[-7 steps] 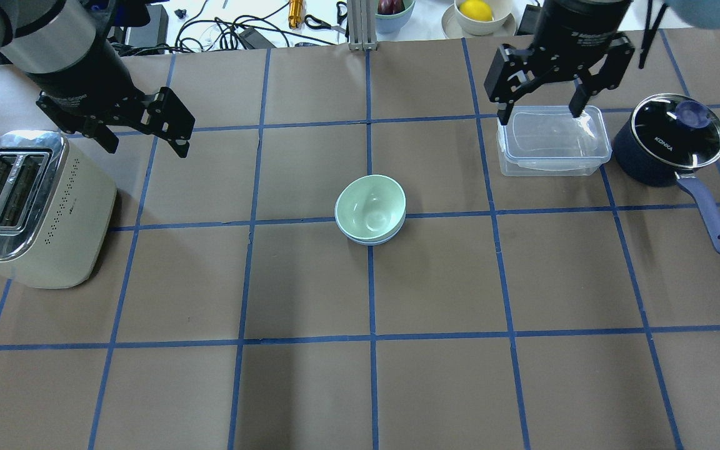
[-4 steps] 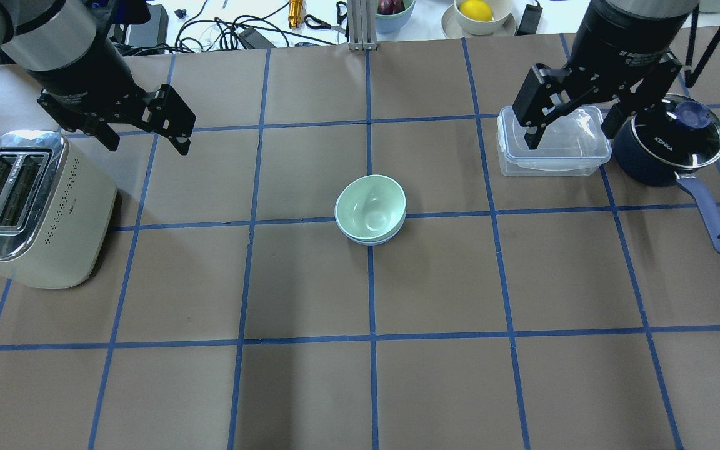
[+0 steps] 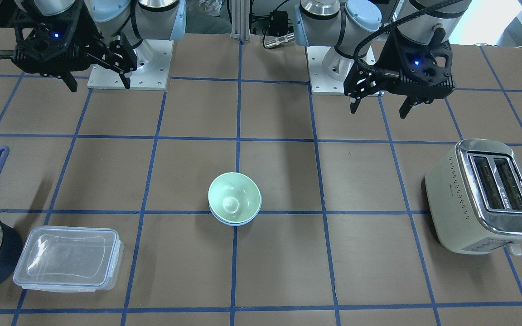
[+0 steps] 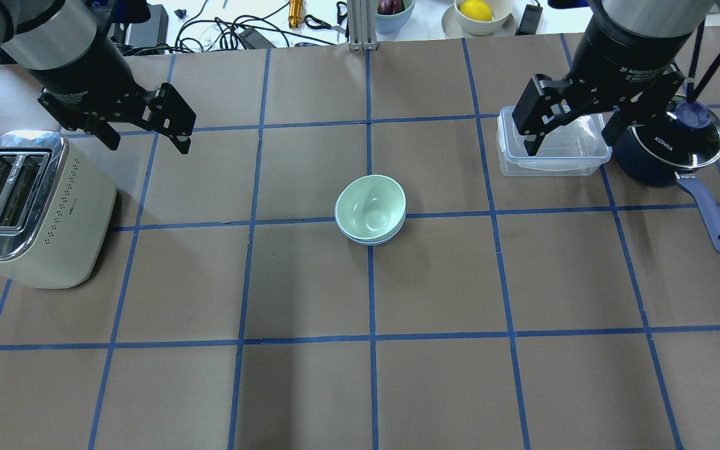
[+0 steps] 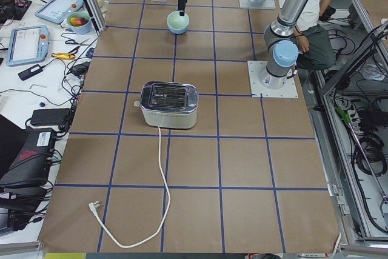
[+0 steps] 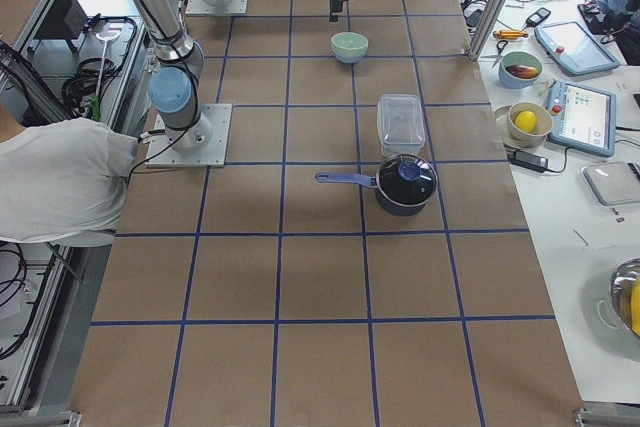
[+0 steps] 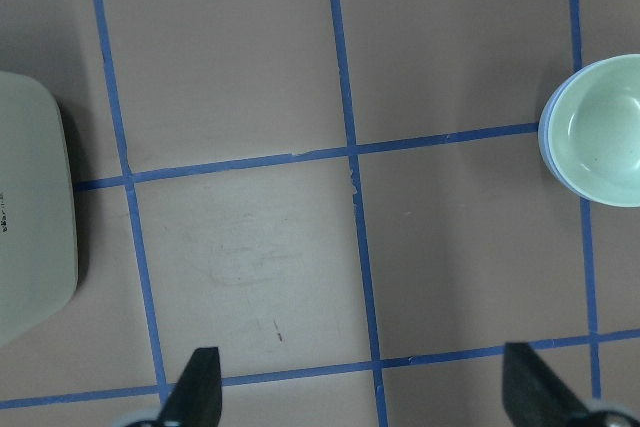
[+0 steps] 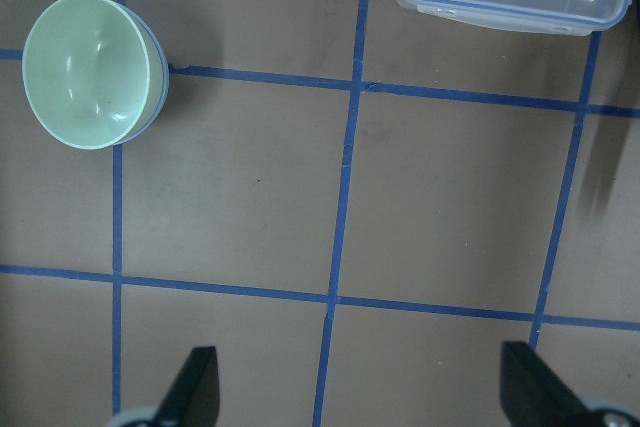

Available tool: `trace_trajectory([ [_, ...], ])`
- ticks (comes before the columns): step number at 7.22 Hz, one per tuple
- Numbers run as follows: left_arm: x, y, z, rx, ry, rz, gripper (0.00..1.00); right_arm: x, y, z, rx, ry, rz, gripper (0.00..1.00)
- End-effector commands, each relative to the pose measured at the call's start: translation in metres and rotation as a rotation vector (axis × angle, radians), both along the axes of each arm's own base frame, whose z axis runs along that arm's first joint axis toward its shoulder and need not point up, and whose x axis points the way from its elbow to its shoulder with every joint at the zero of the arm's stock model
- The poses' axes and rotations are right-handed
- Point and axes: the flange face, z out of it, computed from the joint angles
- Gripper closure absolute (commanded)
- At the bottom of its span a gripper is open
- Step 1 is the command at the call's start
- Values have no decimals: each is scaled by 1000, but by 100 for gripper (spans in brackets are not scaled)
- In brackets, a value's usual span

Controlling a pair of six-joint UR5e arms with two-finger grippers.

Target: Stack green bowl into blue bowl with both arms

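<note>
The green bowl (image 4: 370, 205) sits nested inside the blue bowl (image 4: 374, 240) at the table's middle; only a thin blue rim shows under it. Both also show in the front view, the green bowl (image 3: 234, 199) over the blue rim (image 3: 233, 223). My left gripper (image 4: 147, 142) hangs open and empty above the table, far left of the bowls, next to the toaster. My right gripper (image 4: 569, 142) hangs open and empty above bare table, far right of the bowls. The left wrist view shows the green bowl (image 7: 602, 127) at its right edge; the right wrist view shows it (image 8: 88, 72) at upper left.
A cream toaster (image 4: 29, 206) stands at the left. A clear lidded container (image 4: 557, 161) and a dark navy saucepan (image 4: 666, 153), its handle pointing toward the near edge, stand at the right. Cables and small bowls lie on the white bench behind the table.
My right gripper has moved right and a little nearer. The left gripper and the bowls have not moved.
</note>
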Motion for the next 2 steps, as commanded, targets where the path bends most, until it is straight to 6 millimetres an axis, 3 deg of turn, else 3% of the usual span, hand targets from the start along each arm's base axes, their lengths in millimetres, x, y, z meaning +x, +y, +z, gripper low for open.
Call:
trace_trajectory([
  [1, -1, 0, 0, 1, 6, 5, 0, 0, -2, 4, -18, -3, -5, 0],
  [2, -1, 2, 3, -7, 6, 9, 0, -3, -4, 6, -29, 1, -24, 0],
])
